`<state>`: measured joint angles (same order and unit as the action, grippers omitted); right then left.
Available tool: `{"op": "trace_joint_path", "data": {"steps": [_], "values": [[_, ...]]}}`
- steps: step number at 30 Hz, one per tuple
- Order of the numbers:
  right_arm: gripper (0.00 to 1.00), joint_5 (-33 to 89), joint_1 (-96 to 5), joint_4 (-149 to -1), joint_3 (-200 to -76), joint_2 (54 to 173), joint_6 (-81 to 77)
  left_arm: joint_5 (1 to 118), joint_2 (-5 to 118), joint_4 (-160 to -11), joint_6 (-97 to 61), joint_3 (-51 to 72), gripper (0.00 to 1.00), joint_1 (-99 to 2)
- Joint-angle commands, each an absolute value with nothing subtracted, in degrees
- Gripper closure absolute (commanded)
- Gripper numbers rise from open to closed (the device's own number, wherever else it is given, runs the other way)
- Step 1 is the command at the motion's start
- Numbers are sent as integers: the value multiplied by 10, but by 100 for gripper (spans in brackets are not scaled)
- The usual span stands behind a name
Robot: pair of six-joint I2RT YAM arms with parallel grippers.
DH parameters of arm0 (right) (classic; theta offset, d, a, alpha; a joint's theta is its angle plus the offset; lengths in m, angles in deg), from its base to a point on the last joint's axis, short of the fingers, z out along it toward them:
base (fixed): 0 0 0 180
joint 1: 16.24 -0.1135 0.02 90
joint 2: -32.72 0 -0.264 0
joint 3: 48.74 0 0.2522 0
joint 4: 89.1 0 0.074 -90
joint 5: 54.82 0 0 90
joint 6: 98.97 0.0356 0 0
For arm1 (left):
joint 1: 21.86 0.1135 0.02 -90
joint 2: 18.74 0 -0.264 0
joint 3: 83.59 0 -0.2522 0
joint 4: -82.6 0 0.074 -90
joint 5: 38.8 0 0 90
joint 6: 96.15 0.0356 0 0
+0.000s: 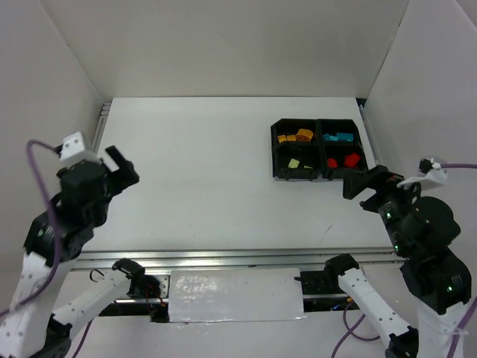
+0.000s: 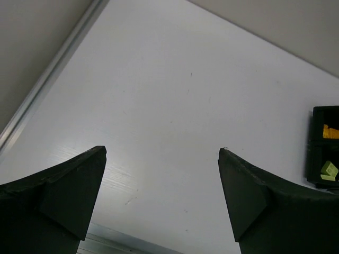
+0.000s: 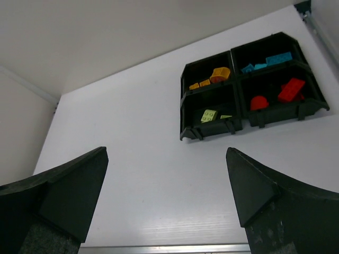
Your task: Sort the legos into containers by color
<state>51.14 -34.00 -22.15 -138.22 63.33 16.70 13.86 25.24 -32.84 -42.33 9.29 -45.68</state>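
**Left gripper** [image 1: 123, 170] [image 2: 162, 151]: black, two fingers spread wide with nothing between them. It hangs above the left edge of the counter [image 1: 209, 171] and touches nothing.

**Right gripper** [image 1: 356, 186] [image 3: 167, 151]: black, fingers likewise wide apart and holding nothing. It is raised near the right edge, just on the near side of the tray. The wrist view shows bare counter between it and the tray.

**Tray** [image 1: 318, 143] [image 3: 212, 128] [image 2: 317, 114]: black plastic with four compartments in a two-by-two grid. It sits flat toward the far right corner of the counter.

**Contents of the tray:**
- Far-left compartment: orange bricks [image 1: 298, 136] [image 3: 218, 74] [image 2: 330, 131].
- Far-right compartment: teal bricks [image 1: 339, 137] [image 3: 270, 61].
- Near-left compartment: yellow-green bricks [image 1: 294, 162] [image 3: 208, 115] [image 2: 328, 169].
- Near-right compartment: red bricks [image 1: 344, 160] [image 3: 290, 90].
- The exact count in each compartment is too small to tell.

**Surroundings:**
- Counter: white and matt, enclosed by white walls on the left, far and right sides.
- Metal rail [image 1: 223, 257]: runs along the near edge.
- Pale sheet [image 1: 235, 296]: lies between the two arm bases.
- Purple cable [image 1: 37, 179]: loops over the left arm, and another trails from the right wrist.
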Motion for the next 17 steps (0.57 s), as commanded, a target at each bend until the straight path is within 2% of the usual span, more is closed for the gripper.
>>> {"op": "trace_joint_path", "data": {"steps": [1, 3, 6, 17], "values": [[0, 544, -344, -153, -1419, 602, 142, 93, 171, -257, -424, 101, 0, -458], [0, 539, -343, -136, -1422, 566, 142, 76, 105, -216, -426, 104, 0, -457], [0, 532, -343, -131, -1416, 543, 144, 80, 82, -209, -423, 103, 0, -458], [0, 509, -344, -156, -1384, 518, 147, 82, 73, -221, -415, 115, 0, -458]]}}
